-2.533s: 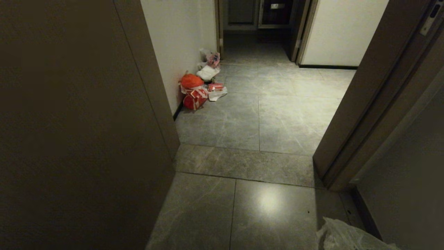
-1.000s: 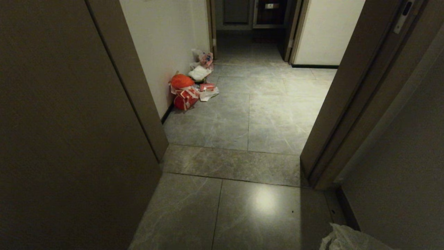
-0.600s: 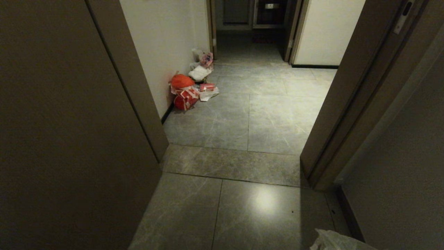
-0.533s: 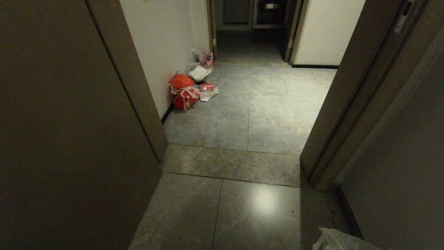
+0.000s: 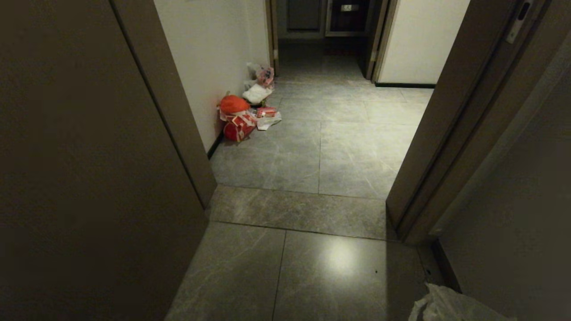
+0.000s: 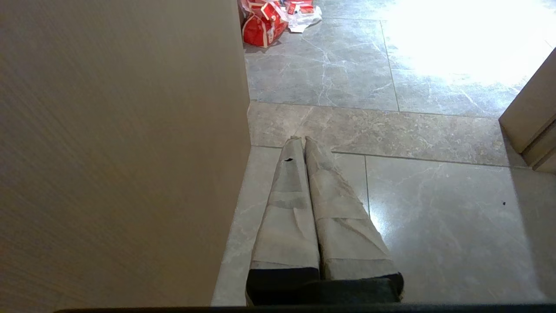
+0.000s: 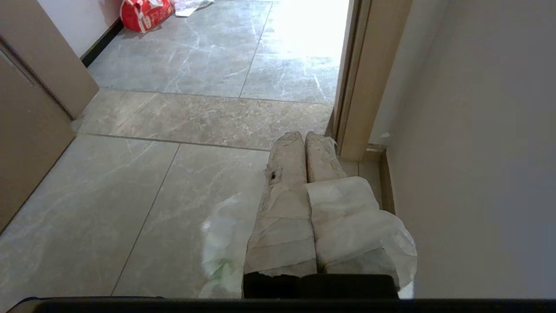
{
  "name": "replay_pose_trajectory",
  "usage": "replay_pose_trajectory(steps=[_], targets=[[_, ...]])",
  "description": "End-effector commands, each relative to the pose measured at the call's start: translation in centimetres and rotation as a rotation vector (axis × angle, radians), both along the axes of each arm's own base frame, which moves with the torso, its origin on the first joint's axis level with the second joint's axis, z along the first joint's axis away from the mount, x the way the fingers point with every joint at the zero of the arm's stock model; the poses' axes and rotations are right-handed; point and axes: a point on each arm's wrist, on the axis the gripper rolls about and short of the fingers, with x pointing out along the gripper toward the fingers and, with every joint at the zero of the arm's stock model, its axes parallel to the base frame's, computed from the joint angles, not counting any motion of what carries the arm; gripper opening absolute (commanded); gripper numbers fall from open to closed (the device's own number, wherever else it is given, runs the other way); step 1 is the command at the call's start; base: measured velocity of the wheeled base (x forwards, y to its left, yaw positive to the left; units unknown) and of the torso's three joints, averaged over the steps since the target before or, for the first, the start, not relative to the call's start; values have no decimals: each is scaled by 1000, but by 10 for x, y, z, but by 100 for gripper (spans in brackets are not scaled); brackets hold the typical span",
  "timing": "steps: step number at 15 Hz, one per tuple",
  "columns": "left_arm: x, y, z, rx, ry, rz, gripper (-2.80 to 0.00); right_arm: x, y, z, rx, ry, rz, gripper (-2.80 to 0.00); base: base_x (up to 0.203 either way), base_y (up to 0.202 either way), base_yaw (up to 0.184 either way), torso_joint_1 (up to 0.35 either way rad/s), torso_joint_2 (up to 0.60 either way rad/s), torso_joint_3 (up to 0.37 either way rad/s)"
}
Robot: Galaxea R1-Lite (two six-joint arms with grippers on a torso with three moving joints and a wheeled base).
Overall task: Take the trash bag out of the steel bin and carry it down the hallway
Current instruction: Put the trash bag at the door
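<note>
Trash bag [image 5: 450,305] in R gripper [image 7: 304,137]

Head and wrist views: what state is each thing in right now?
Trash bag: out of any bin, clamped in the right claw.
Left claw: shut, empty.
Red bag: on the floor against the left wall.
Doorway: open, threshold ahead.

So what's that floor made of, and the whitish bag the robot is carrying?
The hallway floor looks like polished grey stone or marble-look ceramic tile: pale veins, grout lines, a glossy light reflection. The trash bag looks like thin translucent plastic film, crinkled and folded; in the right wrist view the floor shows faintly through it beside the right gripper.
</note>
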Motion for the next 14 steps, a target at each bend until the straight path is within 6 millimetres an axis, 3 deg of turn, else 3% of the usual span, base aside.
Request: replay_pose_trajectory(steps=[1, 4, 10, 14], targets=[[0, 0, 0, -1, 2, 1, -280, 0, 0, 0, -1, -1, 1, -280, 0, 0, 0, 0, 0, 0], [0, 0, 0, -1, 2, 1, -280, 0, 0, 0, -1, -1, 1, -280, -4, -3, -19, 1, -1, 1], [0, 0, 0, -1, 2, 1, -280, 0, 0, 0, -3, -1, 1, -280, -1, 6, -106, 3, 2, 3], [0, 0, 0, -1, 2, 1, -280, 0, 0, 0, -3, -1, 1, -280, 0, 0, 0, 0, 0, 0]])
